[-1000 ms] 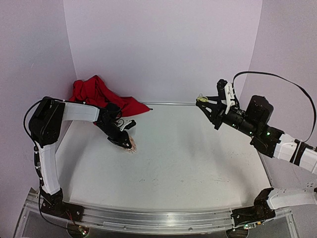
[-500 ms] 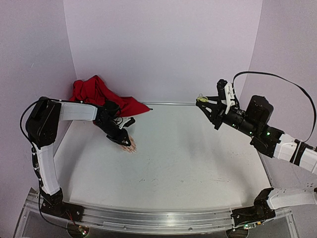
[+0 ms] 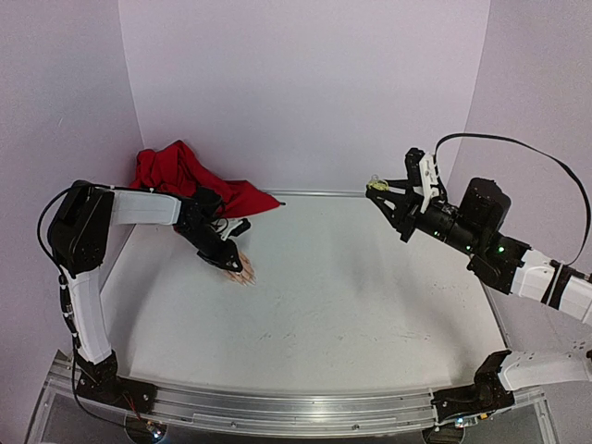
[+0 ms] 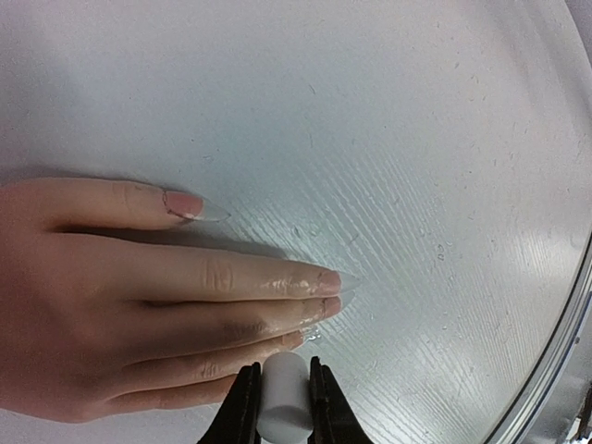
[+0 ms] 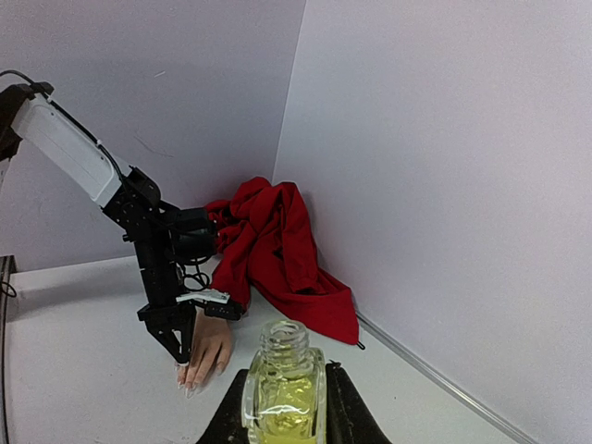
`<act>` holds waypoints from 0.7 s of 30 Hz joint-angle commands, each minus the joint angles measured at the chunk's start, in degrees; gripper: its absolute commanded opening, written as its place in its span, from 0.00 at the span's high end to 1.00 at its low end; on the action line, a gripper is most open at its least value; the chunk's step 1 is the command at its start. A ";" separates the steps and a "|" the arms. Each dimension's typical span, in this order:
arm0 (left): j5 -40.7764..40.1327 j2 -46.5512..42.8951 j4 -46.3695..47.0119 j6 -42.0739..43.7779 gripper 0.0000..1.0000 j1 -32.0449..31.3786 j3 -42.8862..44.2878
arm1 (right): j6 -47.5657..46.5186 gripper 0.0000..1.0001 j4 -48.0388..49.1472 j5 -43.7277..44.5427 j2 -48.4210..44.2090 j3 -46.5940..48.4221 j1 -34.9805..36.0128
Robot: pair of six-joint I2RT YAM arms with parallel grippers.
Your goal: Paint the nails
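The pale mannequin hand (image 4: 129,296) lies palm down on the white table, its nails (image 4: 324,279) pointing right in the left wrist view. My left gripper (image 4: 282,402) is shut on a white brush cap (image 4: 283,393) held down over the tips of the lower fingers; the brush itself is hidden. The hand (image 3: 242,270) and left gripper (image 3: 228,260) sit at the table's back left in the top view. My right gripper (image 5: 284,407) is shut on an open bottle of yellowish polish (image 5: 283,388), held high at the right (image 3: 378,188).
The hand's red fabric sleeve (image 3: 180,174) is heaped against the back wall in the left corner, also seen from the right wrist (image 5: 277,245). A metal rail (image 3: 305,409) runs along the table's near edge.
My left gripper with the cap has shifted slightly back and left over the fingertips. The right arm and bottle have not moved.
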 commanded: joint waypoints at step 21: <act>1.40 0.63 -0.02 0.80 1.00 0.29 1.37 | 0.11 1.00 4.22 -0.67 -0.02 1.02 0.17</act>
